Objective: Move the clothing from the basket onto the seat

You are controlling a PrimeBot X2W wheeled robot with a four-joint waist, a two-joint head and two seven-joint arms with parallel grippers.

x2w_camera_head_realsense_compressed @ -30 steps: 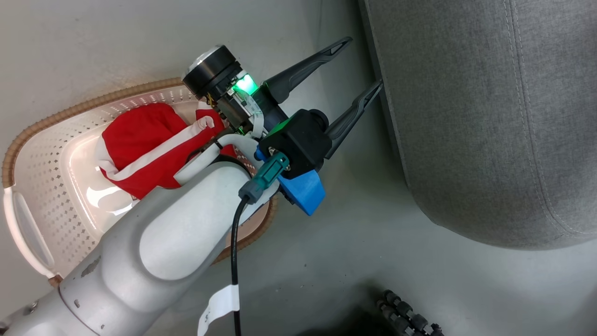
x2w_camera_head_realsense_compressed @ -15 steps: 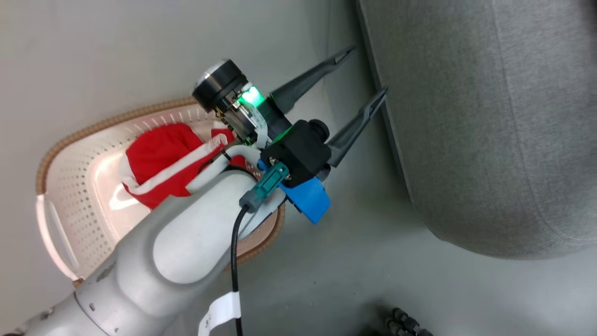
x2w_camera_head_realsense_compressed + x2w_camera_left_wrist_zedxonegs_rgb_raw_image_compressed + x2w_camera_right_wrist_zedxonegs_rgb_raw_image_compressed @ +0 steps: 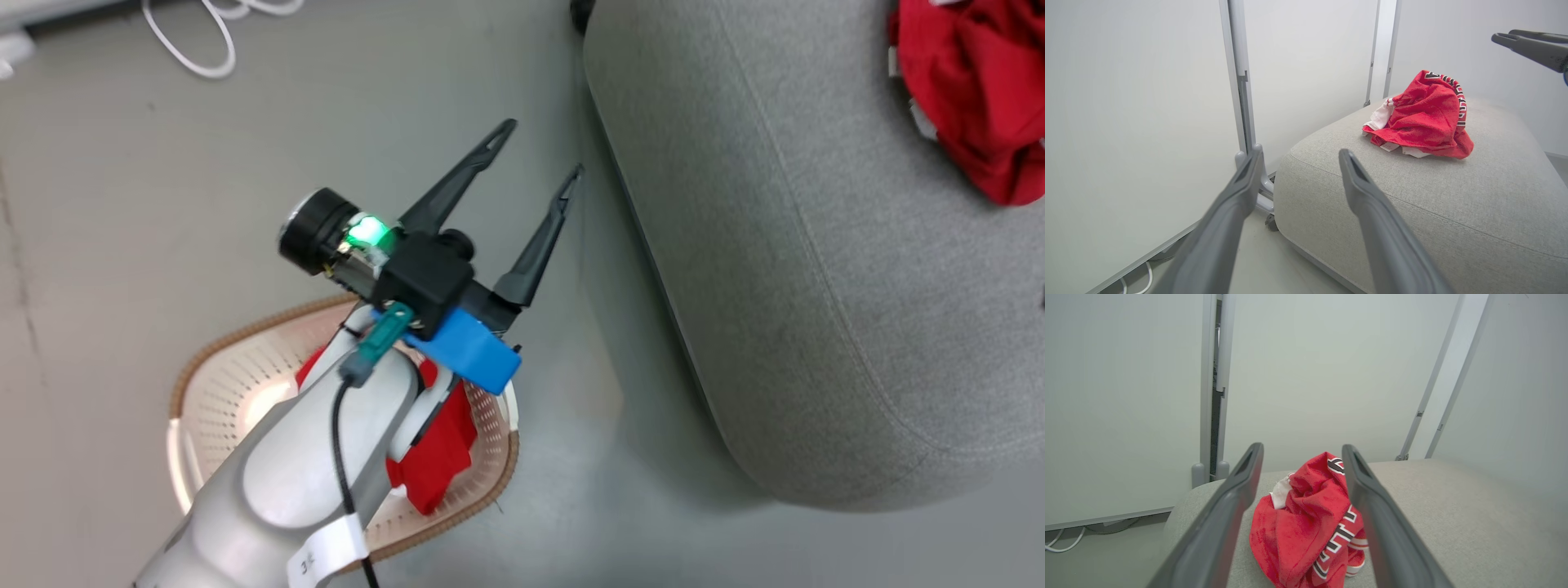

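One basket (image 3: 233, 384), one seat (image 3: 816, 286), two heaps of clothing (image 3: 971, 98)

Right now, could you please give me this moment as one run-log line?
left fingers: open, empty | right fingers: open, empty | one red garment: on seat | other red garment: in basket

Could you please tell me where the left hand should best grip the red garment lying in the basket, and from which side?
Probably the bunched red fold of the garment near the basket's wall facing the seat, from straight above: the walls ring it, the top is open. The left hand, open, hovers past the rim.
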